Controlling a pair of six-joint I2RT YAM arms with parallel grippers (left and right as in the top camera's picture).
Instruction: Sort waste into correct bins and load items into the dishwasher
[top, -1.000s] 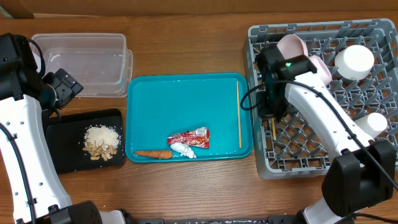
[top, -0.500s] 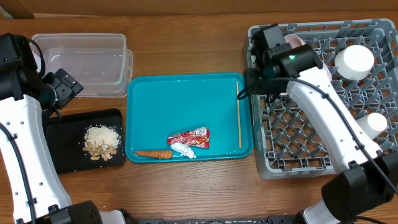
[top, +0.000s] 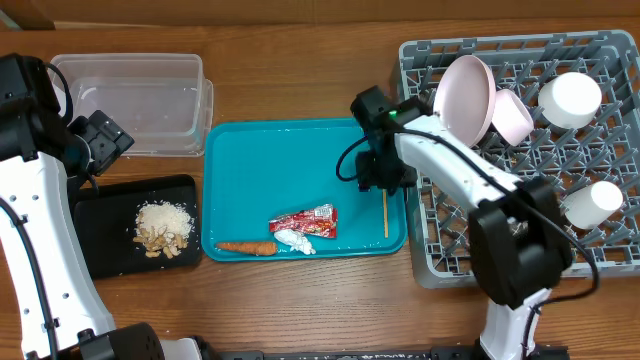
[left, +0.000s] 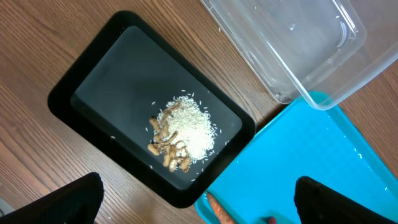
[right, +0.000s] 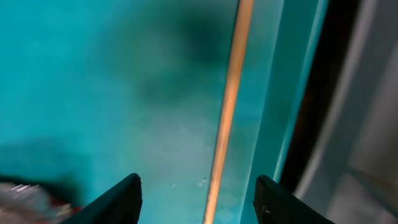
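Note:
One wooden chopstick lies along the right side of the teal tray. My right gripper hangs low over it, open, with a finger on each side and the stick untouched between them. A red wrapper, a white tissue and an orange carrot stick lie at the tray's front. Beige food scraps sit in the black tray. My left gripper is open and empty above that tray.
The clear tub stands behind the black tray. The grey dish rack at right holds a pink plate, a pink bowl and two white cups.
My right arm has swung left out of the dish rack and come down over the chopstick on the teal tray, its jaws going from shut to open. The left arm has not moved.

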